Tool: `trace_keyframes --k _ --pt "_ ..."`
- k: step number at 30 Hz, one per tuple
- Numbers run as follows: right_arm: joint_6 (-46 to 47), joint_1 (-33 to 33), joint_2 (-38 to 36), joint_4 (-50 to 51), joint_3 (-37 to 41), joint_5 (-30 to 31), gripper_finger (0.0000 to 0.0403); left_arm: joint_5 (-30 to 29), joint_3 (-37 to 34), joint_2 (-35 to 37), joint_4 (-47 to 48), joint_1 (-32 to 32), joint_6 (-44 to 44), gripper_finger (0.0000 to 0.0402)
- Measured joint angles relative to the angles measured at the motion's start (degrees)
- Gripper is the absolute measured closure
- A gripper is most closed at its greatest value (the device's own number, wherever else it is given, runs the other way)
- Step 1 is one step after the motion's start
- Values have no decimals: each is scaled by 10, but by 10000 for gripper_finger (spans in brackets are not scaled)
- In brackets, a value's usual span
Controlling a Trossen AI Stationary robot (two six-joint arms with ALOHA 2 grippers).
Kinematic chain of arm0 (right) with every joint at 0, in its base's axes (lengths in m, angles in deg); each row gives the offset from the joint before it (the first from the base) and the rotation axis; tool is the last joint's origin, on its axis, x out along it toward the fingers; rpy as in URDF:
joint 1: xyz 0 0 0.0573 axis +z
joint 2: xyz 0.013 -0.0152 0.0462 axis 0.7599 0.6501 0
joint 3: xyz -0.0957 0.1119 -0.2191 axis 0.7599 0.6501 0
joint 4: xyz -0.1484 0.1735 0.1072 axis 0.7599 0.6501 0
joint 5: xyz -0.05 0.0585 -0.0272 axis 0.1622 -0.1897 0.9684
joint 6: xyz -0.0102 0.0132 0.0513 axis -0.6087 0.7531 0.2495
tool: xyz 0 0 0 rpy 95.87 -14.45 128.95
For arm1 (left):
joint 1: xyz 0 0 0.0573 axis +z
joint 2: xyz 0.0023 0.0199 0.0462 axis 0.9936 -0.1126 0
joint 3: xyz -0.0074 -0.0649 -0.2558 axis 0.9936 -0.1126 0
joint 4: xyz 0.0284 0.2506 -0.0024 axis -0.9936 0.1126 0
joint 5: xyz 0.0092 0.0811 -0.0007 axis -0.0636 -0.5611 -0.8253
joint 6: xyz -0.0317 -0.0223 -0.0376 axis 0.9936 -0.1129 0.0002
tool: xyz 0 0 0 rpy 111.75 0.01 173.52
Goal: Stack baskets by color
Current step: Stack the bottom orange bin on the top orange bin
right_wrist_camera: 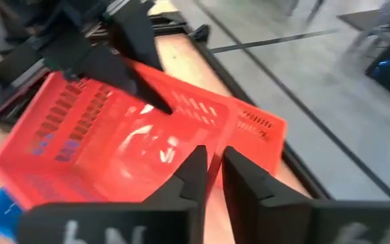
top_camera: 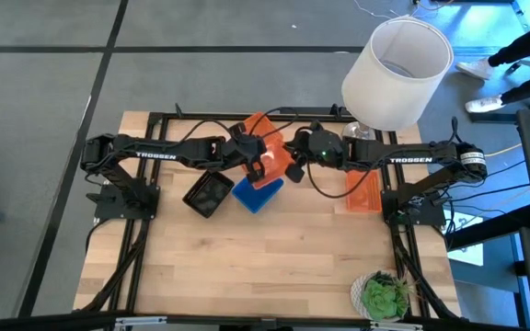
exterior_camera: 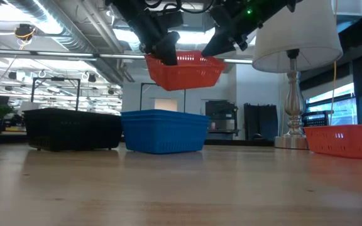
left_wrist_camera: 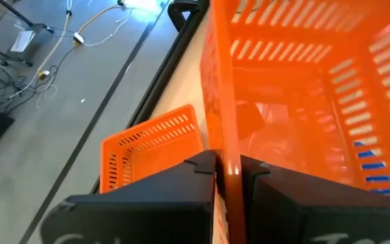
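So both hands, left hand [top_camera: 254,164] and right hand [top_camera: 294,158], grip opposite rims of an orange mesh plastic basket [exterior_camera: 185,70], mouth up, roughly level, above the blue mesh baskets [exterior_camera: 163,130] on the desk [top_camera: 274,267].

High view: looked straight down from above, taking in the whole desk [top_camera: 274,257] and both arms.
Low view: sat at desk-top height, facing level across it into the room.
Left wrist view: pressed close against the raised orange basket [left_wrist_camera: 296,102].
Right wrist view: faced that basket from the opposite side, near.
Shared: all four caught it.
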Motion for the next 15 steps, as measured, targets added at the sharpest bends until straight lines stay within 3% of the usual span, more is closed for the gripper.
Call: trace_keyframes --k 5,15 --pt "1 0 0 5 0 -57 322 0 0 0 3 -9 -2 401" --pt "32 0 0 8 0 -56 303 -15 0 0 -17 -36 -2 401"
